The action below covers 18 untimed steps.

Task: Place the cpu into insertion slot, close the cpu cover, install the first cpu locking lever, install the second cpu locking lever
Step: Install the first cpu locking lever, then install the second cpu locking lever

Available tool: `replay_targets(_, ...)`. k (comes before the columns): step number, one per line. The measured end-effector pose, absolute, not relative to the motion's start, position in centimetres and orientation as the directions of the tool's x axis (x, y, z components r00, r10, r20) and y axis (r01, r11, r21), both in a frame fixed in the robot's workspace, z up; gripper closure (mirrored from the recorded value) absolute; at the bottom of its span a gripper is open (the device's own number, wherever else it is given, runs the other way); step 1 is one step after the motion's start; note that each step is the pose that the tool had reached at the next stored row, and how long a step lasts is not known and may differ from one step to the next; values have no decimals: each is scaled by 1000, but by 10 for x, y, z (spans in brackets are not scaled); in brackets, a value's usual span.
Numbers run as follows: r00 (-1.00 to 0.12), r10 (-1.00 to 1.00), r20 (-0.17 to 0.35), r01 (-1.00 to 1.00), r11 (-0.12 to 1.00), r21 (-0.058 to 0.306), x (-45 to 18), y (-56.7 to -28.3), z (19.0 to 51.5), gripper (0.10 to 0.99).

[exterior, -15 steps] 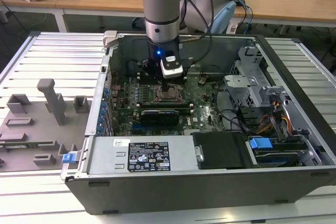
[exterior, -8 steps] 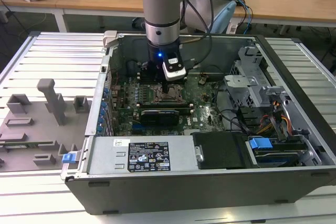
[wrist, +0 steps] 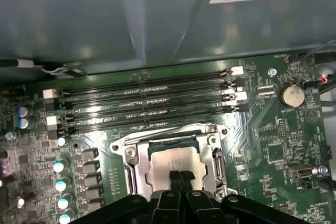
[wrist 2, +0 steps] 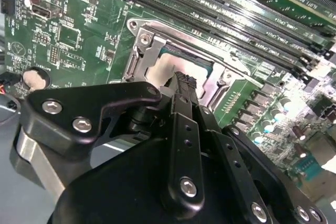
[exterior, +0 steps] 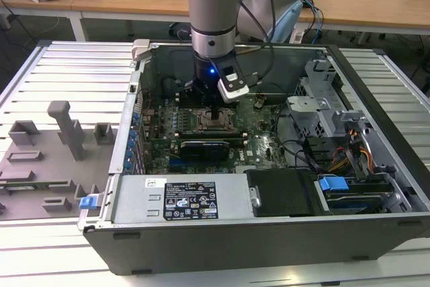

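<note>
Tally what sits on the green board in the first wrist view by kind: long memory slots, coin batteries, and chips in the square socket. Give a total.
Memory slots: 4
Coin battery: 1
Cpu in the socket: 1
Total: 6

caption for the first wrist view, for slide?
Gripper fingertips together over the cpu seated in the insertion slot, beside the memory slots.

The exterior view looks down from afar into the open computer case [exterior: 376,166]; both wrist views face the insertion slot [wrist 2: 173,72] [wrist: 173,161] closely.
</note>
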<state>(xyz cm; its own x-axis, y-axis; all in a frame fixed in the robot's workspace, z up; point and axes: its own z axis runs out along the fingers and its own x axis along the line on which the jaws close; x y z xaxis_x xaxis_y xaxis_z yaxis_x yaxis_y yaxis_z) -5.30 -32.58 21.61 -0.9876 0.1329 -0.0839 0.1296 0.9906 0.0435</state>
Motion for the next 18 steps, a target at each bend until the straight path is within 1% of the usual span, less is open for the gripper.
replay_targets(7,-988,127,-84,123,991,42,-53,-326,235,980)
replay_targets(18,-988,127,-84,123,991,42,-53,-326,236,980)
